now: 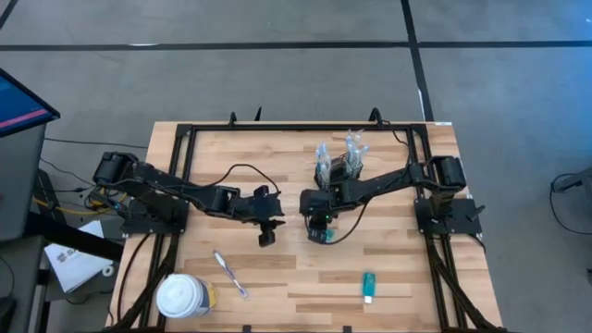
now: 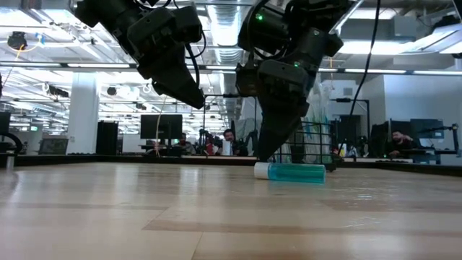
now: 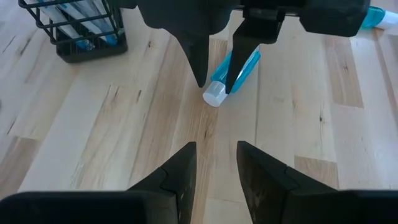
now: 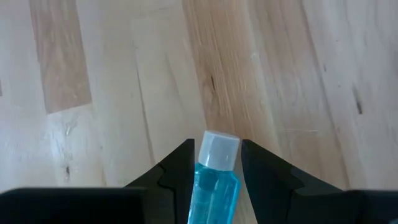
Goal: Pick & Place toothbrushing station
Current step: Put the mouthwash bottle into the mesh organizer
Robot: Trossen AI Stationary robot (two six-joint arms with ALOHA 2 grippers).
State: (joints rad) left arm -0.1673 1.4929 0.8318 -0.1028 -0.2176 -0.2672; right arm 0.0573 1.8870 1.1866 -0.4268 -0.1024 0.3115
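Note:
A small teal tube (image 4: 216,186) with a white cap (image 4: 219,149) lies flat on the wooden table, near its middle (image 2: 292,172). My right gripper (image 4: 217,146) points steeply down over the tube's cap end. It is open, with one finger close on each side of the tube; the left wrist view shows this too (image 3: 216,84). My left gripper (image 3: 216,158) hangs open and empty above the table, a little to the left of the tube (image 1: 267,239). The black wire-mesh caddy (image 1: 335,169) stands on its base toward the far edge, holding upright toothbrushes.
A loose toothbrush (image 1: 231,275) lies near the front left. A round white-lidded tub (image 1: 183,296) stands at the front left corner. A second teal tube (image 1: 368,287) lies near the front right. Black frame rails (image 1: 277,129) run along the table's edges.

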